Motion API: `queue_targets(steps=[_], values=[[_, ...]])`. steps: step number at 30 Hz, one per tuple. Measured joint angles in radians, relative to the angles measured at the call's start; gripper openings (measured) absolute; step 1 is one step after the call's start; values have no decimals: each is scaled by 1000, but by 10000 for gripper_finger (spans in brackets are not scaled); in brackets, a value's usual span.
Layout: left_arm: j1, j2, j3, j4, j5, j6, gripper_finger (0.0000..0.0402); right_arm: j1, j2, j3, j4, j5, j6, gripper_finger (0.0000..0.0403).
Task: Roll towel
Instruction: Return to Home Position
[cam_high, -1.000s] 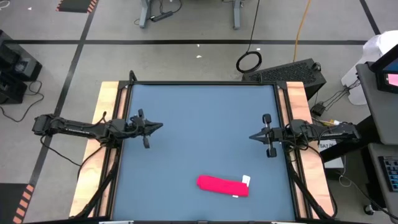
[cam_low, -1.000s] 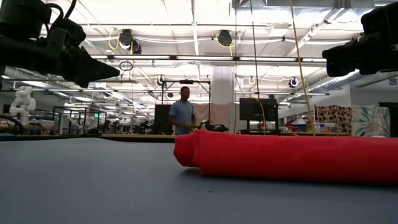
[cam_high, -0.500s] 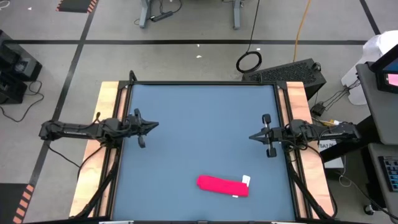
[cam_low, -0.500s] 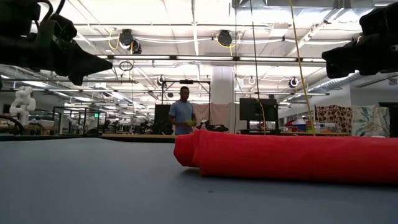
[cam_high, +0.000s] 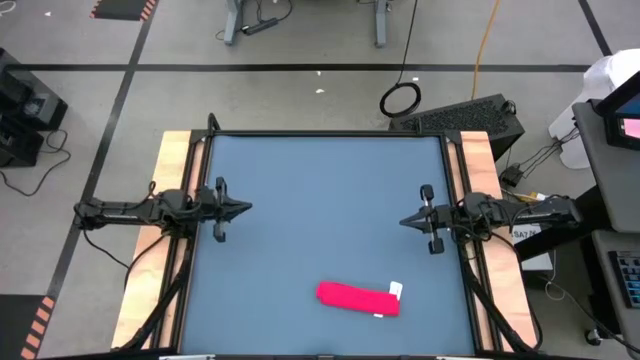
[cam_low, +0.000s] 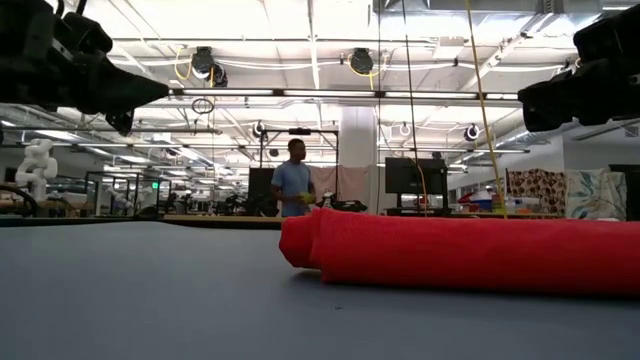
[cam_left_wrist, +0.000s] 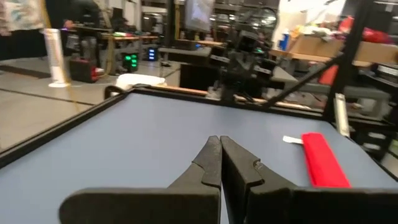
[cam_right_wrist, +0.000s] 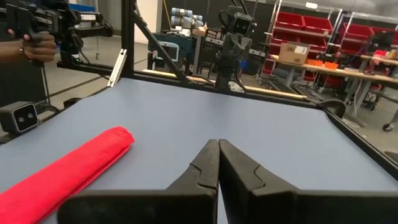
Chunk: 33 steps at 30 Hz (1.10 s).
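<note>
From above, the towel (cam_high: 357, 298) is seen rolled into a short log on the table (cam_high: 320, 180). It lies near the edge at the picture's bottom, right of the middle. Its long axis is set across the table from one arm's side to the other, with the tag (cam_high: 396, 290) at the right end. The left gripper (cam_high: 246, 208) and right gripper (cam_high: 403, 221) are held over their own sides, tips turned inward. The towel lies well apart from both, nearer the right one.

In the low view the towel (cam_low: 470, 255) is shown flat on the table, and both grippers are raised well above it. A person (cam_low: 294, 180) is seen far behind.

In the left wrist view the fingers (cam_left_wrist: 208, 163) are pressed together with nothing between them. The towel (cam_left_wrist: 320, 158) is seen ahead and aside, its length roughly along the pointing line.

In the right wrist view the fingers (cam_right_wrist: 208, 163) are likewise closed and empty, with the towel (cam_right_wrist: 68, 168) aside. Nothing is judged to lie in either arm's way for a retreat.
</note>
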Motion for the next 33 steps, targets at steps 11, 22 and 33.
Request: queue_targets(steps=[11, 22, 33], values=[[0, 0, 0, -22, 115, 9, 0, 0, -40, 0, 9, -36, -9, 0], [0, 0, 0, -23, 117, 17, 0, 2, -46, 0, 9, -44, -46, 0], [-1, 1, 0, -25, 117, 10, 0, -6, -77, 3, 5, -33, -116, 0]])
